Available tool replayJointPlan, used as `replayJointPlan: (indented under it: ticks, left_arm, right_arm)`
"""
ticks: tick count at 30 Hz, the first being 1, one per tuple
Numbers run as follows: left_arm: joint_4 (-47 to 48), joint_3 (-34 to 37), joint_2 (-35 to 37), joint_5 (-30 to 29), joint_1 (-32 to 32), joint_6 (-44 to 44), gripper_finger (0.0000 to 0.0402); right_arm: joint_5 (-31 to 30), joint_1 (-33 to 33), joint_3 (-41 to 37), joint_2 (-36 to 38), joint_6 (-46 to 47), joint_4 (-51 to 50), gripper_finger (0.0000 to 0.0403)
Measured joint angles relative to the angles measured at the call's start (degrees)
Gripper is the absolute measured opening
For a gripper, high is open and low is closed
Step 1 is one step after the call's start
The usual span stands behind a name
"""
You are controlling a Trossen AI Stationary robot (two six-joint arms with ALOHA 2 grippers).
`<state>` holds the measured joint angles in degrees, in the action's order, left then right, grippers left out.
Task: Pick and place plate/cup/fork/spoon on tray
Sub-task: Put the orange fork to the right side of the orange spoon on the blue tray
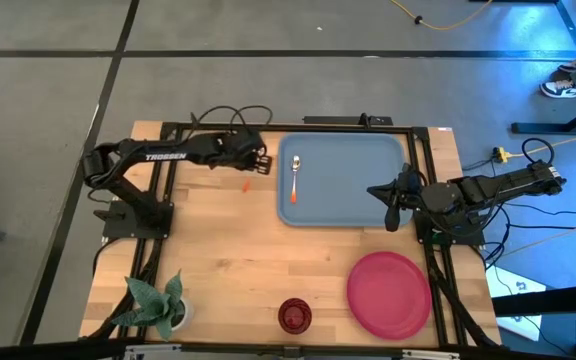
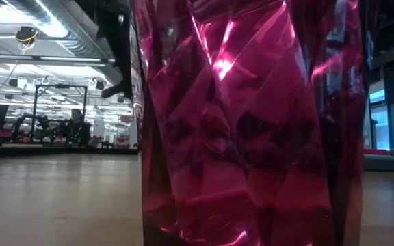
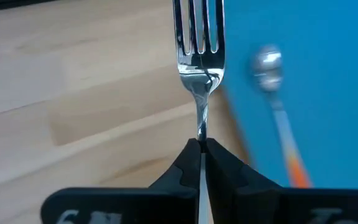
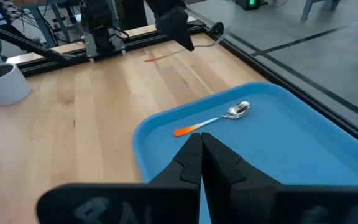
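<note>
My left gripper [image 1: 264, 163] [image 3: 201, 144] hovers just left of the blue-grey tray [image 1: 348, 170] [image 3: 316, 74] and is shut on the fork [image 3: 199, 56]. A bit of orange handle [image 1: 246, 185] shows beside it. The spoon [image 1: 295, 178] [image 3: 277, 106] [image 4: 219, 118] lies flat on the tray's left part. My right gripper [image 1: 393, 205] [image 4: 201, 149] is shut and empty over the tray's right near corner. The pink-red plate [image 1: 388, 293] and the dark red cup [image 1: 294, 315] [image 2: 252, 123] stand on the table near its near edge. My left gripper pinches the fork's thin silver neck [image 3: 201, 127], just behind the tined head, between its two fingertips. The fork lies across the fingers, and the tines stick out past them toward the table's far edge. The handle is hidden behind the fingers in the wrist view.
A potted plant [image 1: 158, 305] [image 4: 2, 81] stands at the table's near left corner. Black frame rails [image 1: 168, 180] run along the table's left, far and right sides. Bare wood lies between the tray and the cup.
</note>
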<state>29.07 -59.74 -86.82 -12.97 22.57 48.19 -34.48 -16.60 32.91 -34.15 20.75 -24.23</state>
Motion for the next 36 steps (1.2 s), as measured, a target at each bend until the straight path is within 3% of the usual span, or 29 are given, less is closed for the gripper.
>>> replayJointPlan:
  ticks: [8, 16, 25, 36]
  left_arm:
    - [-6.3, -4.06, -3.57, -4.5, -6.73, 5.81, 0.0]
    - [-19.34, -4.36, -9.72, -4.54, -9.52, 9.9, 0.0]
    - [-32.02, -4.45, -17.65, -2.19, -9.95, 10.4, 0.0]
    - [-30.64, -16.8, -31.27, 2.05, -9.3, 7.61, 0.0]
  right_arm:
    - [-0.27, -0.01, 0.0, -0.33, -0.6, -1.37, 0.0007]
    - [-0.45, 0.0, -0.07, -1.89, -3.28, -1.79, 0.0007]
    - [3.98, 0.0, -0.07, -2.82, -3.27, -1.77, 0.0007]
    - [4.15, 0.0, -0.07, -2.86, -1.5, -1.7, 0.0007]
